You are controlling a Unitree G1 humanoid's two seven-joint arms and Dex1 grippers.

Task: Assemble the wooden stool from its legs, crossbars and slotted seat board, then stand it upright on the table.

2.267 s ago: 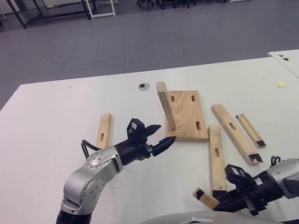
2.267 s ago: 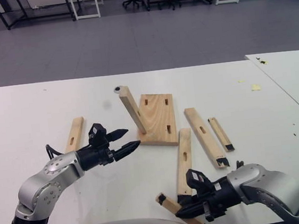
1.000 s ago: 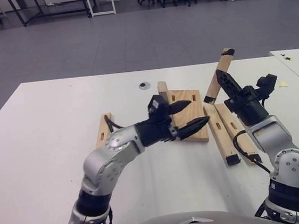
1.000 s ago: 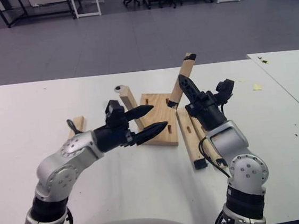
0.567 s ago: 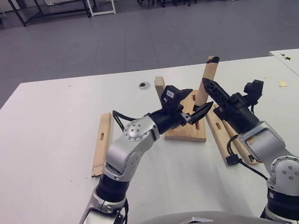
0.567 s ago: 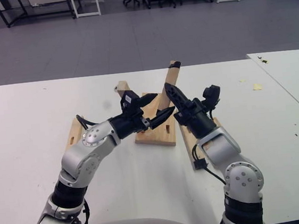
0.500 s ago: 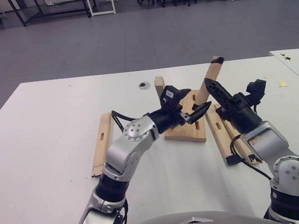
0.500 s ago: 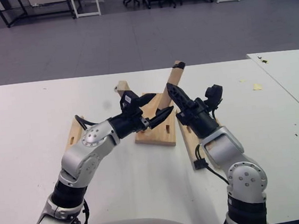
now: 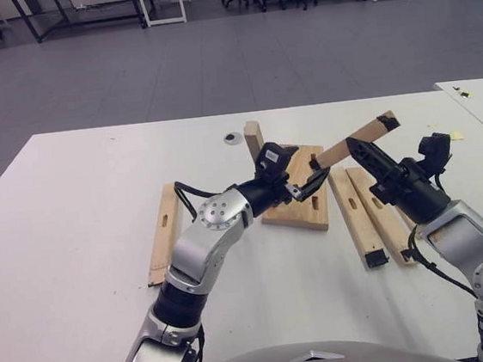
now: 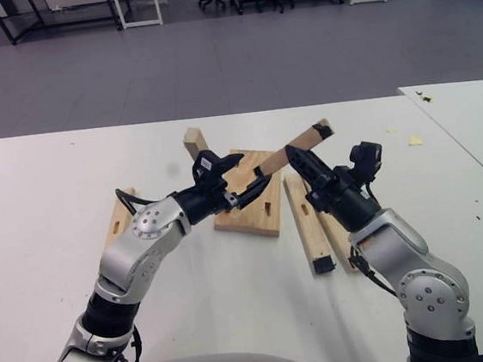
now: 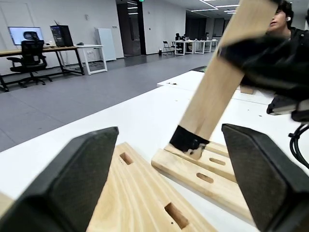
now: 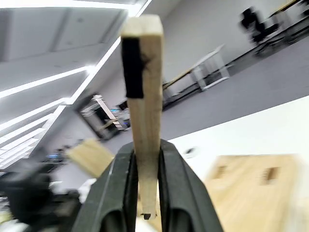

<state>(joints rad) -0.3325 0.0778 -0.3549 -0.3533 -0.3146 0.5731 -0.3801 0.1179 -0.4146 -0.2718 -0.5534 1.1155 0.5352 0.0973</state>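
Wooden bar (image 9: 376,126) looks light, stiff, smooth; right gripper (image 9: 352,143) pinches its flat sides at centre-right; left gripper (image 9: 308,174) is spread.

Viewed between wide-spread fingers (image 11: 67,183) of left gripper (image 11: 170,131): slotted seat board (image 11: 140,203); tilted crossbar (image 11: 217,82), black-taped end down by flat-lying slotted leg (image 11: 203,176), clasped above by right gripper (image 11: 251,53).

Head pair overhead — wrist cams close, sharing seat board (image 11: 145,193).
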